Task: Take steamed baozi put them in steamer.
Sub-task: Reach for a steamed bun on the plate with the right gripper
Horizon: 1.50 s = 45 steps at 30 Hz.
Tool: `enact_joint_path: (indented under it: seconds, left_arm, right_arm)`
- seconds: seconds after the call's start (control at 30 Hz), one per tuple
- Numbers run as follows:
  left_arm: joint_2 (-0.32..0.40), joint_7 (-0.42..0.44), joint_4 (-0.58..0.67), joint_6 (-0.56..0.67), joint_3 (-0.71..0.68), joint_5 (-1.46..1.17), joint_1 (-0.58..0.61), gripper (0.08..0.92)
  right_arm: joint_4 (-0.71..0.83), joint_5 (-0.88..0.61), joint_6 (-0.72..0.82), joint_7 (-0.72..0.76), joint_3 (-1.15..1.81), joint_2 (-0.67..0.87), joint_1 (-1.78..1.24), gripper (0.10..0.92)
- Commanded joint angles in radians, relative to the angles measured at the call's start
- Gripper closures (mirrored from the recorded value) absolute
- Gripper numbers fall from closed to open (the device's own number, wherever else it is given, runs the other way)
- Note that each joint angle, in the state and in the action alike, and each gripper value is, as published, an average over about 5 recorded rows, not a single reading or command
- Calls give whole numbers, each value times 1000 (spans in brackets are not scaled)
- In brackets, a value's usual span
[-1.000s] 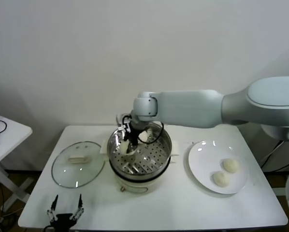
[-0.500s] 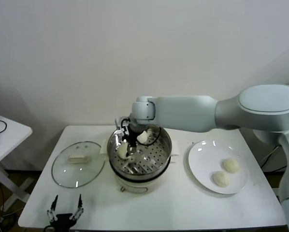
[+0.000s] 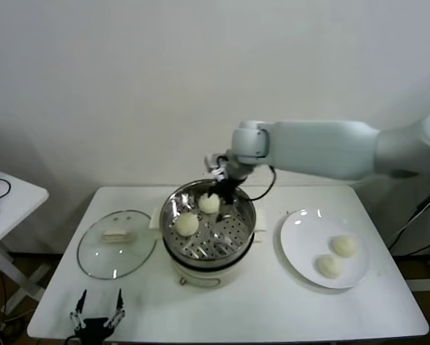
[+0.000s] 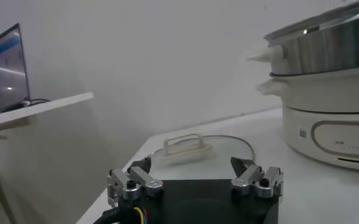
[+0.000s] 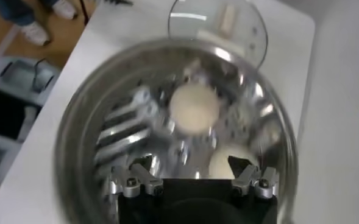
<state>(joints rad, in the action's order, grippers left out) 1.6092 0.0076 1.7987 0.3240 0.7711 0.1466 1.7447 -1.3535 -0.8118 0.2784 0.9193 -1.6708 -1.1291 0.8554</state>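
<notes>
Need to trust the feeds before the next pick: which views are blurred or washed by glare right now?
Right wrist view: motion-smeared, the steamer wall streaked with bright reflections, though both baozi inside read clearly. Head view: sharp, with only mild glare on the glass lid. Left wrist view: steady, the pot in clear focus.

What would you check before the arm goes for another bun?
1. Right gripper open and empty: ok.
2. Two baozi in the steamer, one near its left side and one farther back, lying apart: ok.
3. Two buns waiting on the plate: ok.
4. Glass lid off, beside the pot: ok.
5. Left gripper parked at the table's front edge, open: ok.
</notes>
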Motion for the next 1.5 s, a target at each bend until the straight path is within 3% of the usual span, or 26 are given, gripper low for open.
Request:
enact_joint_path:
  seconds: [0.03, 0.23, 0.5, 1.0, 1.5]
  left_arm:
    - [43, -1, 9, 4, -2, 9, 6, 177]
    - [49, -2, 10, 9, -2, 13, 6, 177]
    - [49, -3, 15, 12, -6, 24, 11, 177]
    - [49, -4, 23, 19, -4, 35, 27, 177]
    - [49, -8, 19, 27, -7, 45, 29, 177]
  right_arm:
    - [-132, 121, -140, 146, -286, 314, 261, 203]
    - [-202, 281, -128, 68, -351, 475, 179, 203]
    - [-177, 444, -97, -21, -228, 595, -63, 203]
    - [-103, 584, -75, -84, 82, 630, -434, 203]
    - [-66, 615, -60, -126, 203, 605, -544, 203]
